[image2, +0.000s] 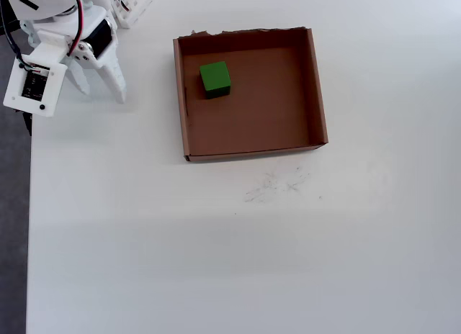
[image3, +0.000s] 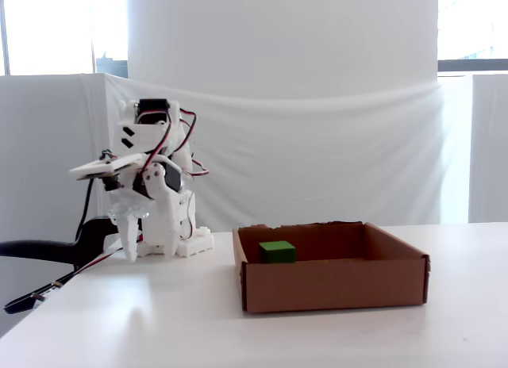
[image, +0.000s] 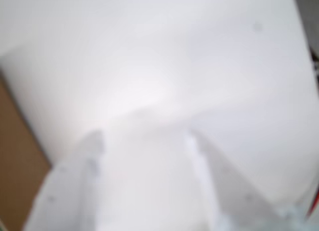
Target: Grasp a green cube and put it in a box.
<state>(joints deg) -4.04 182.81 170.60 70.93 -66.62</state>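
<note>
In the wrist view, badly blurred, the gripper (image: 144,141) showed two white fingers spread apart over the white table (image: 199,66), nothing between them; a brown strip lay at the left edge. No writing could be read.

In the overhead view, the green cube (image2: 215,79) sat inside the box (image2: 315,89), near its upper-left corner, below the ragged top wall. The gripper (image2: 101,93) stood well left of the box, jaws parted and empty.

In the fixed view, the cube (image3: 277,252) rested in the box (image3: 333,287); the gripper (image3: 131,253) pointed down at the table (image3: 159,320) beside the arm's base, apart from the box. No labels were legible.
</note>
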